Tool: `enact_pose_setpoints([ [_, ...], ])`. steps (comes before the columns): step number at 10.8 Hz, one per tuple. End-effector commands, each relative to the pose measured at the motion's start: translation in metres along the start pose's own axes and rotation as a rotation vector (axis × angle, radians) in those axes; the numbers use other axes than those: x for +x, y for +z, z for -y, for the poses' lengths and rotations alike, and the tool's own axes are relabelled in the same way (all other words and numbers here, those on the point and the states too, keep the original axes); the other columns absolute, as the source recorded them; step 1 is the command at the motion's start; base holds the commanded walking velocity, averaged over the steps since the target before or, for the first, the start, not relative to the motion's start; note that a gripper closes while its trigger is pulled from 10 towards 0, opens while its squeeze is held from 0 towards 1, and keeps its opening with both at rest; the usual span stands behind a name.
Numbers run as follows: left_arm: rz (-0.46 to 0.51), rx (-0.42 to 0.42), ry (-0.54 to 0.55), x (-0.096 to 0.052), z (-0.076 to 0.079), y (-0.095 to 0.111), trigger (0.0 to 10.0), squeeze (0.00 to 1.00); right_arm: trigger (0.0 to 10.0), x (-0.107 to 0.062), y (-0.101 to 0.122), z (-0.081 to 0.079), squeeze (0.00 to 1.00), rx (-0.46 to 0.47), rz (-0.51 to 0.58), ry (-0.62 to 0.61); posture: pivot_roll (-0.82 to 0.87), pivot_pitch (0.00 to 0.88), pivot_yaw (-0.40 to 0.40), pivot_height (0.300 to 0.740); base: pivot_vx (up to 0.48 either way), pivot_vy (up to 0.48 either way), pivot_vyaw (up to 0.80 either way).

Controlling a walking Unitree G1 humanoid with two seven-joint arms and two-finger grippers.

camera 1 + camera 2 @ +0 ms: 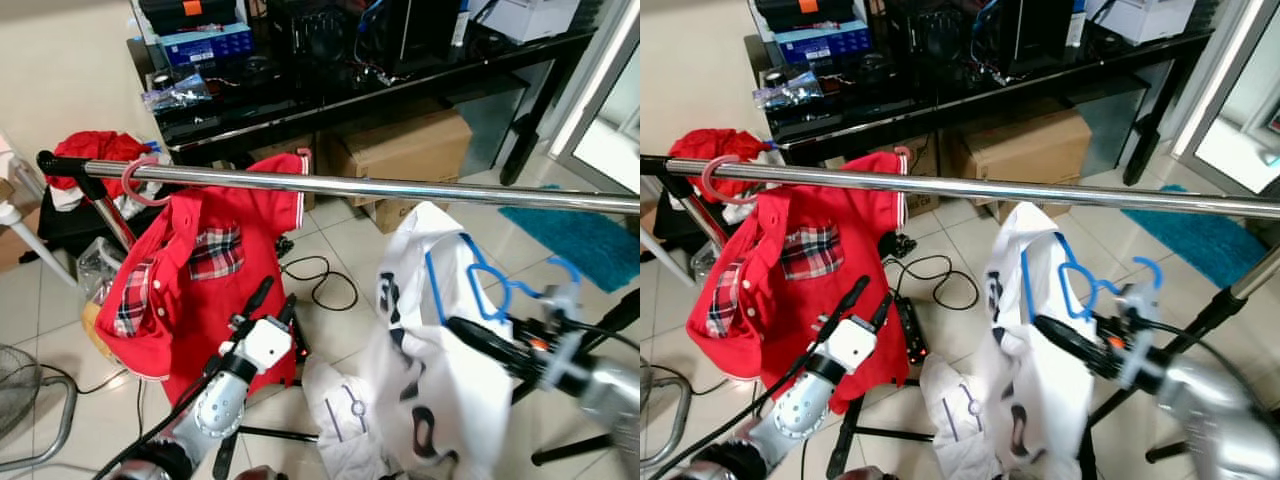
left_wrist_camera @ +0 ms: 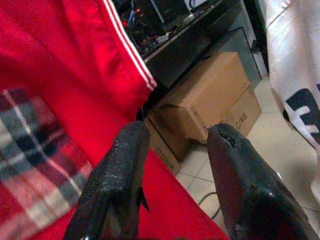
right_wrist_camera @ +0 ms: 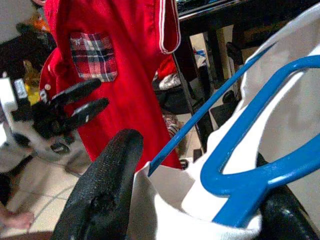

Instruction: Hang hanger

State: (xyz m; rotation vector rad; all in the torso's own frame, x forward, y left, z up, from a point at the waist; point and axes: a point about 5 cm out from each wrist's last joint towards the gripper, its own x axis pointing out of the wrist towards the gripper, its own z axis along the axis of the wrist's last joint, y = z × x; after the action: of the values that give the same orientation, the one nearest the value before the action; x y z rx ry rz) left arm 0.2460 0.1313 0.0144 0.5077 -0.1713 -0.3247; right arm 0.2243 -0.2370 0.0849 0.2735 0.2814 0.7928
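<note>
We are looking down past a chrome clothes rail (image 1: 400, 188) that is running across the middle of the frame from the left edge to the right. A red polo shirt (image 1: 200, 280) with a plaid pocket is hanging from it at centre left, on a pink hanger (image 1: 140, 180) whose hook is looping over the bar near the upper left. At the lower right, the right gripper (image 1: 470, 335) is closing on a blue hanger (image 1: 500, 285) that is carrying a white T-shirt (image 1: 420, 370) with dark lettering; the hanger and shirt are sitting below the rail, apart from it, in the centre-right of the frame. In the right wrist view, the blue hanger (image 3: 260, 165) is lying between the black fingers (image 3: 100, 195), with the white cloth bunching beneath it.

At the lower centre, the left gripper (image 1: 272, 300) is hovering just in front of the red shirt's hem, its two fingers standing parted and holding nothing. The left wrist view is showing those fingers (image 2: 120, 185) spread, with the red fabric to one side and cardboard boxes (image 2: 210, 105) beyond.

Behind the rail, along the top of the frame, a black desk (image 1: 350, 90) is bearing electronics and boxes. A black cable (image 1: 320, 280) is coiling on the white tiled floor (image 1: 340, 240), and a teal rug (image 1: 580, 240) is lying at the right edge.
</note>
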Motion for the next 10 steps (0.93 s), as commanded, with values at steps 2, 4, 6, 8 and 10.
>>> enact_pose_setpoints([
  [2, -0.014, -0.035, 0.028, -0.004, -0.005, -0.003, 10.0, 0.00, 10.0, 0.009, 0.001, 0.002, 0.00, 0.043, 0.084, -0.029, -0.08, 0.023, 0.032, 0.740, 0.000, 0.000, 0.00],
  [4, -0.027, -0.112, 0.097, -0.012, -0.012, -0.004, 10.0, 0.00, 10.0, 0.015, -0.006, 0.000, 0.00, 0.062, 0.126, -0.100, -0.07, 0.028, 0.022, 0.740, 0.000, 0.000, 0.00],
  [6, -0.061, -0.151, 0.124, -0.022, -0.011, -0.008, 10.0, 0.00, 10.0, 0.027, -0.014, -0.010, 0.00, -0.005, 0.147, -0.160, -0.06, 0.032, 0.012, 0.740, 0.000, 0.000, 0.00],
  [8, -0.078, -0.245, 0.039, -0.031, -0.004, -0.008, 10.0, 0.00, 10.0, 0.035, -0.016, -0.018, 0.00, -0.035, 0.166, -0.172, -0.06, 0.033, 0.005, 0.740, 0.000, 0.000, 0.00],
  [10, -0.103, -0.283, 0.029, -0.039, -0.003, -0.010, 10.0, 0.00, 10.0, 0.034, -0.023, -0.018, 0.00, -0.058, 0.154, -0.199, -0.04, 0.035, -0.002, 0.740, 0.000, 0.000, 0.00],
])
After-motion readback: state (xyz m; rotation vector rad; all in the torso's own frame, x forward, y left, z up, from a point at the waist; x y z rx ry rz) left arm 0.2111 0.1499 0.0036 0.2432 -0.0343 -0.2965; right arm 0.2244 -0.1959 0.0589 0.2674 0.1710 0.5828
